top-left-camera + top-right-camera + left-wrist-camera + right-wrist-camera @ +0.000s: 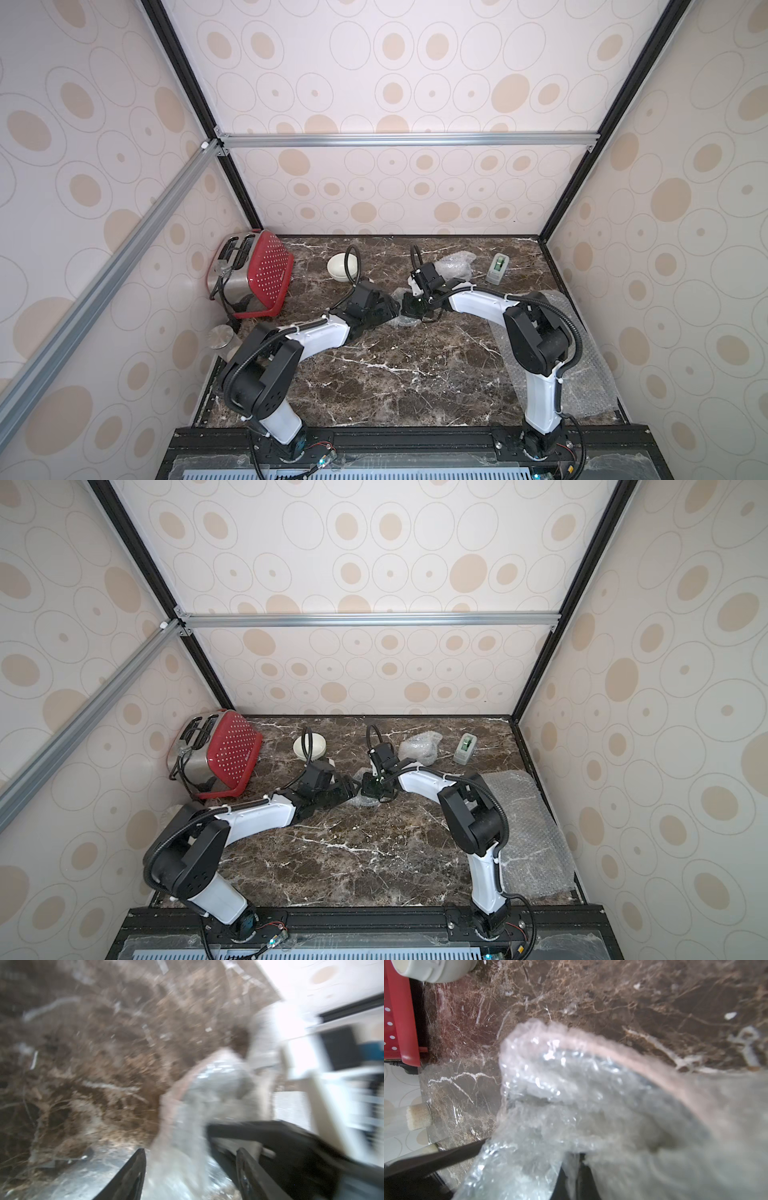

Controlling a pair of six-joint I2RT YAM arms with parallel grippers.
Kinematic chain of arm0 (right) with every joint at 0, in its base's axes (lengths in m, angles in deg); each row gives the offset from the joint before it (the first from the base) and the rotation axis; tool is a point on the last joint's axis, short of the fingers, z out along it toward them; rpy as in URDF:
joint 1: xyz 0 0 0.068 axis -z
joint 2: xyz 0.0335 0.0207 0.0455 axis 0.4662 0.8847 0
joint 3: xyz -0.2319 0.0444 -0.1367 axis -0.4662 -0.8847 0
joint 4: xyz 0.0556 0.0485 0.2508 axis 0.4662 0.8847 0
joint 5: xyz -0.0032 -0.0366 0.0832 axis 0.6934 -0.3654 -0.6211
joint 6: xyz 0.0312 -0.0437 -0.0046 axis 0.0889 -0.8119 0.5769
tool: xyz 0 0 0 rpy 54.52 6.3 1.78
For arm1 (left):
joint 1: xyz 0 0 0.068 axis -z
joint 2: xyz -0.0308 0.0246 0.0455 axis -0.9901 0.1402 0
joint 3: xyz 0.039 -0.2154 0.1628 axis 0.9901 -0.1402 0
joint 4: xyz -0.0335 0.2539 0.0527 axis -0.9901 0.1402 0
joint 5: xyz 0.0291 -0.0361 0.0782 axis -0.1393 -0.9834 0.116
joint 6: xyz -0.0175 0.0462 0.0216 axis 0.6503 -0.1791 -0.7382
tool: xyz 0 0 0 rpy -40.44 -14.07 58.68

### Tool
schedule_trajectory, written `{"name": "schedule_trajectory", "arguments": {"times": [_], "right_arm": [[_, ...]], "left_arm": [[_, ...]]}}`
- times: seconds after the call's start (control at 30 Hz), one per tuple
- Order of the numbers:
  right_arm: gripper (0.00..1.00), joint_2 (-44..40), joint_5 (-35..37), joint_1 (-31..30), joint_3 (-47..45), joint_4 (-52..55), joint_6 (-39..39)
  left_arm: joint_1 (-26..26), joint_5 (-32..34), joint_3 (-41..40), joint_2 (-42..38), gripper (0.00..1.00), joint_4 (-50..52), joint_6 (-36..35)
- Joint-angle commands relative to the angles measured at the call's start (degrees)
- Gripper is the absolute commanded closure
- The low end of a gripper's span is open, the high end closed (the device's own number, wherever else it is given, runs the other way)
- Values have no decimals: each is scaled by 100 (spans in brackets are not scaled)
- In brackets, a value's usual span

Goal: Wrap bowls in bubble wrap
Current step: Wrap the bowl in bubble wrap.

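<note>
Left wrist view is smeared by motion blur throughout, and the left gripper (pixel 190 1169) fingers are cut off at the frame edge. The bubble wrap bundle (pixel 401 321) at table centre is mostly hidden under both grippers in both top views. Of the bowl (pixel 623 1053) inside, only a pinkish rim shows through the film; pattern can't tell. The right gripper (pixel 572 1180) tips are buried in wrap. The flat sheet (pixel 594 382) at 4 o'clock is part-covered by the right arm. The jar (pixel 220 336) at 8 o'clock is half behind the left arm. The cream bowl (pixel 338 266) at 11 o'clock is crossed by a cable.

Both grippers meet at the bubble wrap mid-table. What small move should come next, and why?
Probably draw the left gripper back off the clear crumpled bubble wrap bundle: its jaws stand apart around the film, gripping nothing, while the right gripper is shut on the film and can hold it alone.
</note>
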Motion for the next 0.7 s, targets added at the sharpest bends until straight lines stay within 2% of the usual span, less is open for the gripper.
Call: {"name": "schedule_trajectory", "arguments": {"times": [0.0,0.2,0.3,0.43,0.57,0.67], "right_arm": [[100,402,287,31,-25,758,-102],[99,617,299,48,560,1233,-311],[96,742,173,74,725,1336,-350],[88,680,-36,122,676,1147,-304],[72,608,-409,207,634,929,-195],[65,566,-603,244,649,806,-107]], "left_arm": [[-180,-98,241,-134,31,220,-258],[-259,-394,337,-11,31,181,-526],[-259,-655,89,92,31,-161,-630],[-259,-882,-436,137,30,-812,-699],[-220,-1047,-972,74,30,-1731,-616],[-108,-1061,-1113,-15,30,-1869,-807]]}}
